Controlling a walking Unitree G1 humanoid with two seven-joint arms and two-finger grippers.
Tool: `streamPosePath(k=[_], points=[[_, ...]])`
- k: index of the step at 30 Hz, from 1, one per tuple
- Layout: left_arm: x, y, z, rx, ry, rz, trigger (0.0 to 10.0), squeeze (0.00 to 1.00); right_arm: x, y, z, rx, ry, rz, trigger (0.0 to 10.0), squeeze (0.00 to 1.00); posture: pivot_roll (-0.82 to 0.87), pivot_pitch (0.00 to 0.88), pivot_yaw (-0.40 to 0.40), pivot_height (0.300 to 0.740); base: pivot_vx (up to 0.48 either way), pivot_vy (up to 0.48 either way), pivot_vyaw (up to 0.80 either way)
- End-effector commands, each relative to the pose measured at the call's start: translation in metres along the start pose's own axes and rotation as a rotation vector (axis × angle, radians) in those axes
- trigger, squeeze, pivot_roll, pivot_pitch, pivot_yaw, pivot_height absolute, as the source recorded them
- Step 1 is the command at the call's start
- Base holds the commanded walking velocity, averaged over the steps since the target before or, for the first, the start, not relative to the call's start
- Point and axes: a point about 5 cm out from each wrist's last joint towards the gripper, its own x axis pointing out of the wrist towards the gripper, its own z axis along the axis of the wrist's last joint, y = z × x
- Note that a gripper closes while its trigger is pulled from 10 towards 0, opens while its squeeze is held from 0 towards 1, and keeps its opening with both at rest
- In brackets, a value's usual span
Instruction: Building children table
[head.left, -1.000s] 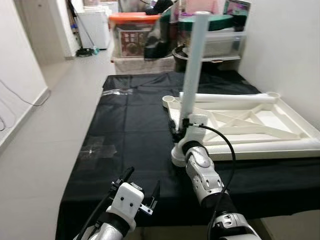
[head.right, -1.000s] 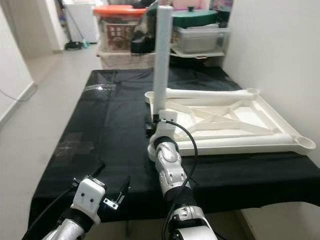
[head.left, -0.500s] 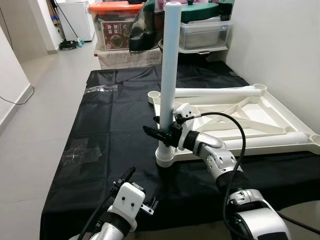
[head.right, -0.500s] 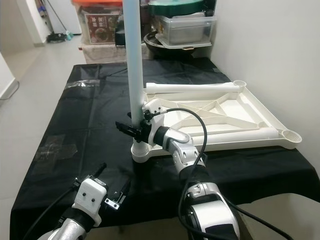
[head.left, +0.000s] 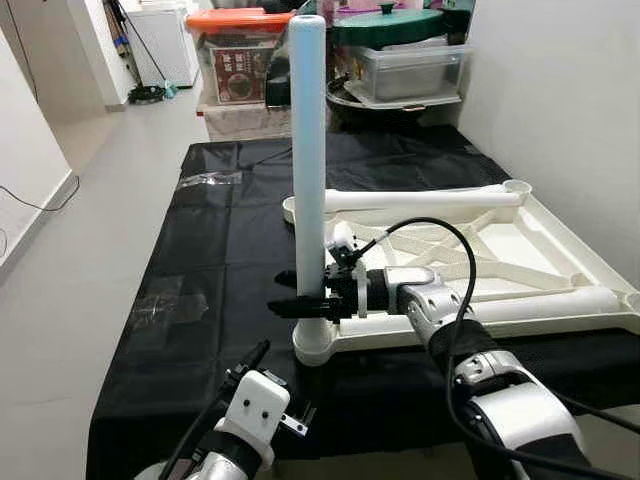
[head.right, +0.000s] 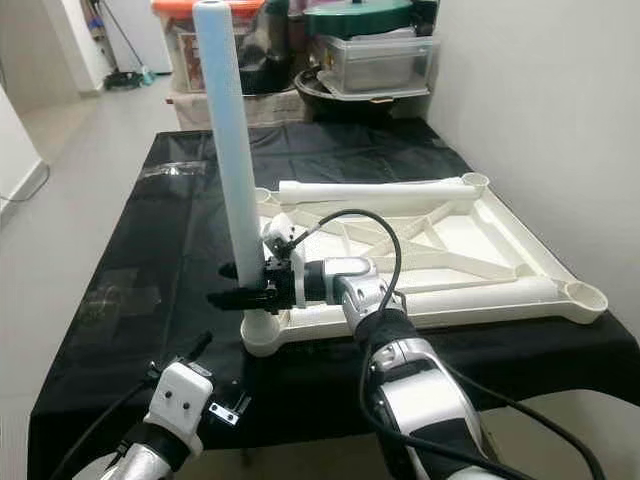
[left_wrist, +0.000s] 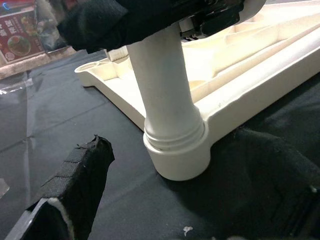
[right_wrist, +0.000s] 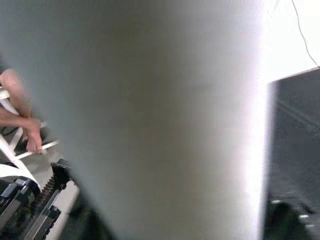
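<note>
Swinging around since half a second ago, the right hand (head.left: 300, 305) is now reaching in sideways and clasping the white table leg (head.left: 308, 160) low down, just above its socket. That leg is standing upright in the near-left corner socket (head.left: 318, 343) of the upturned white tabletop (head.left: 560, 262), which is lying on the black-draped bench (head.left: 215, 255) with two more legs lying on it. To seat it well, I judge the leg should be kept vertical while pressing or twisting straight down. The left hand (head.left: 262, 372), fingers apart and holding nothing, is hovering near the bench's front edge.
</note>
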Motion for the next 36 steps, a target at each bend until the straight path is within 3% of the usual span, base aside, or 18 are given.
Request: streamPosePath(k=[1,10,11,13,14,17,18,19,20,21,22,23,25,27,29,31,36], points=[[-0.001,-0.002,-0.002,0.006,0.015,-0.005,10.0,0.0,0.007,0.004,-0.002,0.004,0.031,0.055,0.0,0.0,0.02,0.0,-0.009,0.74,0.0,0.0,0.0],[-0.001,-0.002,-0.002,0.004,0.015,-0.006,10.0,0.0,0.005,0.002,-0.009,-0.001,0.02,0.003,0.0,0.0,0.02,0.0,-0.01,0.74,0.0,0.0,0.0],[-0.001,-0.002,-0.002,0.004,0.016,-0.005,10.0,0.0,0.007,0.0,-0.011,-0.009,0.006,-0.059,0.0,0.0,0.02,0.0,-0.008,0.74,0.0,0.0,0.0],[0.0,-0.001,-0.003,0.006,0.016,-0.003,10.0,0.0,0.007,-0.017,-0.013,0.028,-0.067,-0.437,0.0,0.0,0.02,0.0,-0.007,0.74,0.0,0.0,0.0],[0.0,-0.001,-0.003,0.006,0.016,-0.003,10.0,0.0,0.007,-0.017,-0.013,0.028,-0.067,-0.437,0.0,0.0,0.02,0.0,-0.007,0.74,0.0,0.0,0.0],[-0.001,0.0,-0.003,0.005,0.016,-0.002,10.0,0.0,-0.01,-0.033,-0.016,0.085,-0.159,-0.915,0.0,0.0,0.0,0.0,0.002,0.74,0.0,0.0,0.0],[-0.001,0.0,-0.003,0.005,0.016,-0.002,10.0,0.0,-0.01,-0.033,-0.016,0.085,-0.159,-0.915,0.0,0.0,0.0,0.0,0.002,0.74,0.0,0.0,0.0],[-0.001,0.0,-0.003,0.004,0.017,-0.003,10.0,0.0,-0.022,-0.037,-0.02,0.12,-0.175,-1.102,0.0,0.0,0.0,0.0,0.004,0.74,0.0,0.0,0.0],[-0.001,0.0,-0.003,0.004,0.017,-0.003,10.0,0.0,-0.022,-0.037,-0.02,0.12,-0.175,-1.102,0.0,0.0,0.0,0.0,0.004,0.74,0.0,0.0,0.0],[0.0,0.001,-0.003,0.004,0.018,-0.004,10.0,0.0,-0.031,-0.039,-0.023,0.145,-0.181,-1.221,0.0,0.0,0.0,0.0,0.004,0.74,0.0,0.0,0.0],[0.0,0.001,-0.003,0.004,0.018,-0.004,10.0,0.0,-0.031,-0.039,-0.023,0.145,-0.181,-1.221,0.0,0.0,0.0,0.0,0.004,0.74,0.0,0.0,0.0],[0.0,0.001,-0.003,0.004,0.018,-0.004,10.0,0.0,-0.038,-0.036,-0.026,0.17,-0.197,-1.359,0.0,0.0,0.0,0.0,0.005,0.74,0.0,0.0,0.0],[0.0,0.001,-0.003,0.004,0.018,-0.004,10.0,0.0,-0.038,-0.036,-0.026,0.17,-0.197,-1.359,0.0,0.0,0.0,0.0,0.005,0.74,0.0,0.0,0.0],[0.001,0.002,-0.003,0.004,0.017,-0.003,10.0,0.0,-0.04,-0.022,-0.035,0.249,-0.218,-1.539,0.0,0.0,0.0,0.0,0.003,0.74,0.0,0.0,0.0],[0.001,0.002,-0.003,0.004,0.017,-0.003,10.0,0.0,-0.04,-0.022,-0.035,0.249,-0.218,-1.539,0.0,0.0,0.0,0.0,0.003,0.74,0.0,0.0,0.0],[0.002,0.002,-0.003,0.004,0.016,-0.002,10.0,0.0,-0.031,-0.011,-0.045,0.359,-0.218,-1.624,0.0,0.0,0.0,0.0,0.0,0.74,0.0,0.0,0.0],[0.002,0.002,-0.003,0.004,0.015,-0.001,10.0,0.0,-0.025,-0.01,-0.047,0.39,-0.213,-1.634,0.0,0.0,0.0,0.0,0.0,0.74,0.0,0.0,0.0]])
